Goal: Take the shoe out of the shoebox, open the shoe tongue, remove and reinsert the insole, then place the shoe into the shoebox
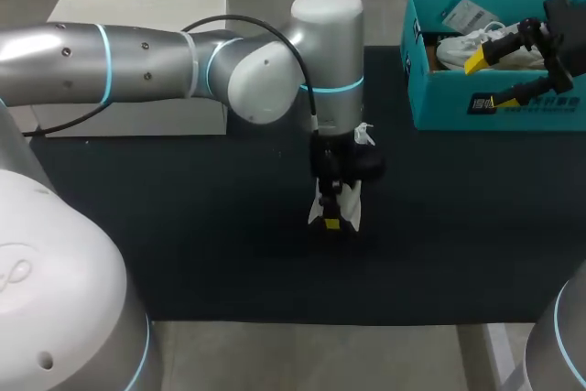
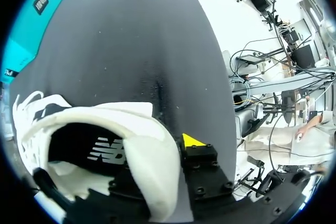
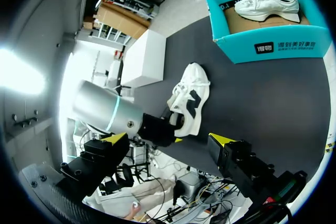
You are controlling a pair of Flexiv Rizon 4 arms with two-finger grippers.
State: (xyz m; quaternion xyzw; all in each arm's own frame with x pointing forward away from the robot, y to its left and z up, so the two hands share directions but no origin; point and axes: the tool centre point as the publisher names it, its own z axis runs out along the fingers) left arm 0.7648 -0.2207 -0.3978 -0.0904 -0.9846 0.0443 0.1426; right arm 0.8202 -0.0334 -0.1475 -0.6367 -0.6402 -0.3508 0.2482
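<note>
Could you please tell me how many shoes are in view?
2: one shoe on the black mat under the left gripper, the other shoe inside the teal shoebox.

White sneaker (image 3: 190, 100) with black side panels and black inside, black table (image 1: 183, 226), teal shoebox (image 1: 439, 107) with black label and brown cardboard interior, second sneaker (image 3: 268, 1) all white, left pincer (image 1: 334, 222) and right pincer (image 1: 488, 81) black with yellow tips, left arm (image 1: 137, 61) silver with cyan rings, white box (image 1: 137, 8).

Head view looks down from above; left wrist close on the shoe (image 2: 147, 145), right wrist views it farther off
</note>
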